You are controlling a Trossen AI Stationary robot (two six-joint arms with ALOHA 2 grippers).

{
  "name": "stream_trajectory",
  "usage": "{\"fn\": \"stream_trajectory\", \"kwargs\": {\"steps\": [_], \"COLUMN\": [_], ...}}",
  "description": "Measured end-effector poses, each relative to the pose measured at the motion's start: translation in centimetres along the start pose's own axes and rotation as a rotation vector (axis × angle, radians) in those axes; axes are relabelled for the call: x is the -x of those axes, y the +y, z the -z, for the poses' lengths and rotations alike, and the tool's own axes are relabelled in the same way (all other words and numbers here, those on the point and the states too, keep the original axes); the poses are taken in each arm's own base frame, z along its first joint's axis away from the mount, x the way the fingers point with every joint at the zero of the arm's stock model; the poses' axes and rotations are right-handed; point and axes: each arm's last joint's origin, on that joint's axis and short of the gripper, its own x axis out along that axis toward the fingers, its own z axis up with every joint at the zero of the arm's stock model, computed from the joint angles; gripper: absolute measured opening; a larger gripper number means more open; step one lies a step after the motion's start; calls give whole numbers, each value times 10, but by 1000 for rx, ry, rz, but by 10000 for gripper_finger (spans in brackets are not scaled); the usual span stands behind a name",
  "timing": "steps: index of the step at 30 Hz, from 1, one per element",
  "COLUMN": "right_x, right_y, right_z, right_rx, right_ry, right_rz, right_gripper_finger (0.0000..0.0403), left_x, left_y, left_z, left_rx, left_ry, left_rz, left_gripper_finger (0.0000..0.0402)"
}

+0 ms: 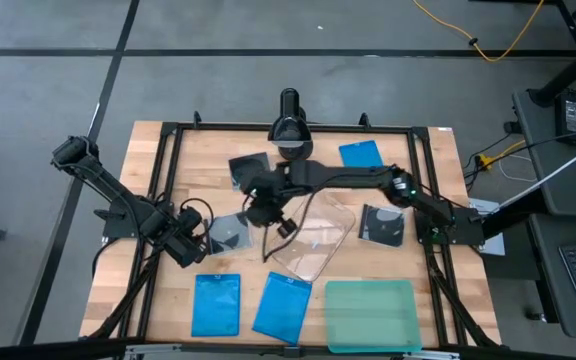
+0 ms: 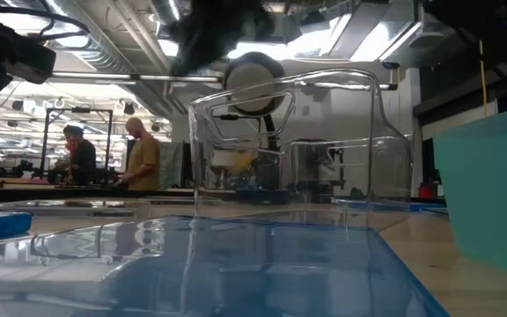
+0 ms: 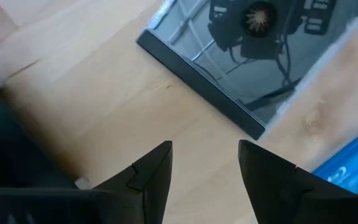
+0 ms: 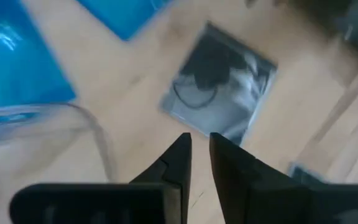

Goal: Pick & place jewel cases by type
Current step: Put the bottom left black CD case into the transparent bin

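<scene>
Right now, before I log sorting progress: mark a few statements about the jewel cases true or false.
1. Two blue cases lie next to each other beside the teal tray. True.
2. The third blue case sits inside the clear tub. False: it lies on the bare table, well away from the tub.
3. The left tool holds a disc case. False: it is open and empty, with a disc case just ahead.
4. The teal tray holds no case. True.

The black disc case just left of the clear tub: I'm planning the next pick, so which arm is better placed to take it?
Probably the left. Its gripper sits beside that disc case, jaws open and empty, facing its edge. The right gripper hovers near it too, but its arm stretches across the clear tub, jaws nearly together.
</scene>
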Motion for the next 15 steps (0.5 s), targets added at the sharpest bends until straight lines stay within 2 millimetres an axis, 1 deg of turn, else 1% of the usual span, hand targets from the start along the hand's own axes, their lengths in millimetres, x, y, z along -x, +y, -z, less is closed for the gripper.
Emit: {"fn": "stream_trajectory", "kwargs": {"steps": [2,4,5,7,9,12,15], "right_x": [21,39,46,51,48,39,31], "right_y": [13,30,39,57,76,99,110], "right_z": [-5,-13,-17,-26,-32,-41,-47], "right_rx": [59,98,106,127,146,197,227], "right_ry": [-48,-92,-99,-79,-34,-8,-40], "right_rz": [-96,-198,-235,-283,-349,-425,-464], "right_gripper_finger": [50,38,32,20,9,6,8], "left_x": [0,0,0,0,0,0,0], "left_y": [0,0,0,0,0,0,-1], "left_z": [0,0,-1,-1,-1,-2,-2], "left_rx": [-14,-29,-37,-43,-41,-25,-1], "left_ry": [-3,-13,-17,-28,-42,-59,-70], "left_rz": [3,3,3,3,3,4,6], "left_gripper_finger": [177,178,178,177,176,175,177]}}
